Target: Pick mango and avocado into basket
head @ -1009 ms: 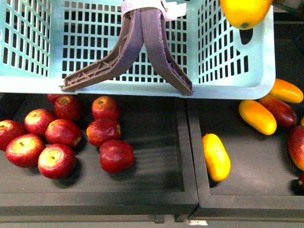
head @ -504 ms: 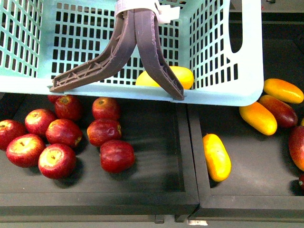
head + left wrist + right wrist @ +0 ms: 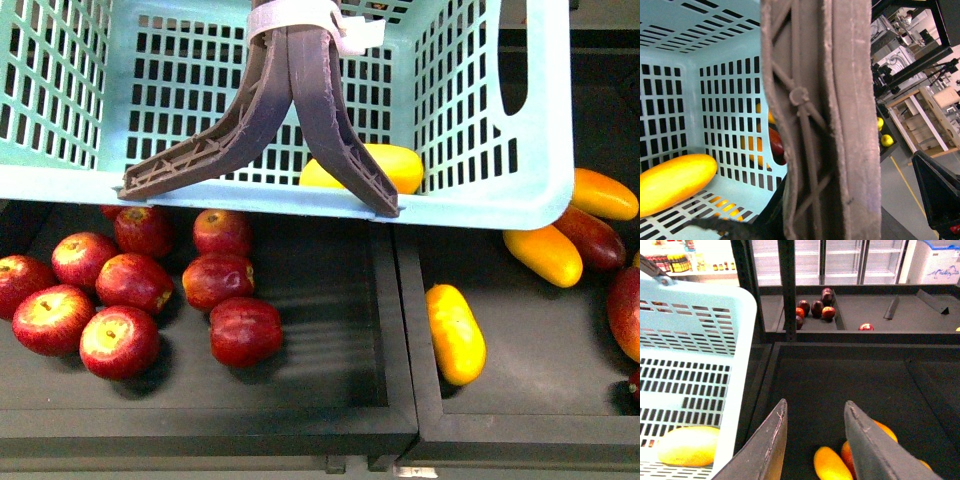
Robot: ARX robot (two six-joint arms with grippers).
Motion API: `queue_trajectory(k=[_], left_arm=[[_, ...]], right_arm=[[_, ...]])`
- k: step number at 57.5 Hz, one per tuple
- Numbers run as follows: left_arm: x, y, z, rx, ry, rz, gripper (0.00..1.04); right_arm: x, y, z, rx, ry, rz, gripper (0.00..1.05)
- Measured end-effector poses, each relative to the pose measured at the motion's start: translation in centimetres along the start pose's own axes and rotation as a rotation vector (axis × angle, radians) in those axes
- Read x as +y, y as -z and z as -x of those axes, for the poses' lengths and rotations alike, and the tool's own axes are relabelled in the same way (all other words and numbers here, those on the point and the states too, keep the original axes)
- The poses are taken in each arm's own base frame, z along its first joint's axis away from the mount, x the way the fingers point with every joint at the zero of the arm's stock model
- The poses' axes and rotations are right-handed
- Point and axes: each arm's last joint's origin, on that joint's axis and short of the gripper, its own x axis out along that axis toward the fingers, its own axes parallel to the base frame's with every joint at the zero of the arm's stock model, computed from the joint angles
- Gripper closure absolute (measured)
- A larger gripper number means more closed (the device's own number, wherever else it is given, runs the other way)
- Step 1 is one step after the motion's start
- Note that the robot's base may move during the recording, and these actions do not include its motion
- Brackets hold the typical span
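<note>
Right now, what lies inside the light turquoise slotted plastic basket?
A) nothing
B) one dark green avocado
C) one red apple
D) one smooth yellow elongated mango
D: the smooth yellow elongated mango rests on the floor of the light turquoise slotted plastic basket, and nothing else shows inside it.

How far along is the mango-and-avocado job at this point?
Done: the mango lies inside the basket. In hand: nothing; the right gripper is open and empty over a dark tray. Left: the avocado, which shows in no view and is not in the basket as far as seen. The left wrist view shows only the basket handles close up, not that gripper's state.
</note>
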Motion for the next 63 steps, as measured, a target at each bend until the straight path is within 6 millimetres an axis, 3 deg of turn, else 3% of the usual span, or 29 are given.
queue_trajectory(k=[8, 21, 47, 63], left_arm=[[0.0, 0.0, 0.0, -0.002, -0.004, 0.0, 0.91], [0.0, 0.0, 0.0, 0.0, 0.0, 0.002, 0.91], [0.0, 0.0, 0.0, -0.002, -0.004, 0.001, 0.91], [0.0, 0.0, 0.0, -0.001, -0.001, 0.002, 0.91]], right_arm=[[-0.2, 1.1, 1.5, -0.007, 0.007, 0.003, 1.02], [-0.2, 2.5, 3.4, -0.003, 0.007, 0.006, 1.03], [-0.2, 3.9, 5.4, -0.017, 0.008, 0.006, 1.03], [-0.2, 3.7, 6.3, -0.032, 0.006, 0.006, 1.03]])
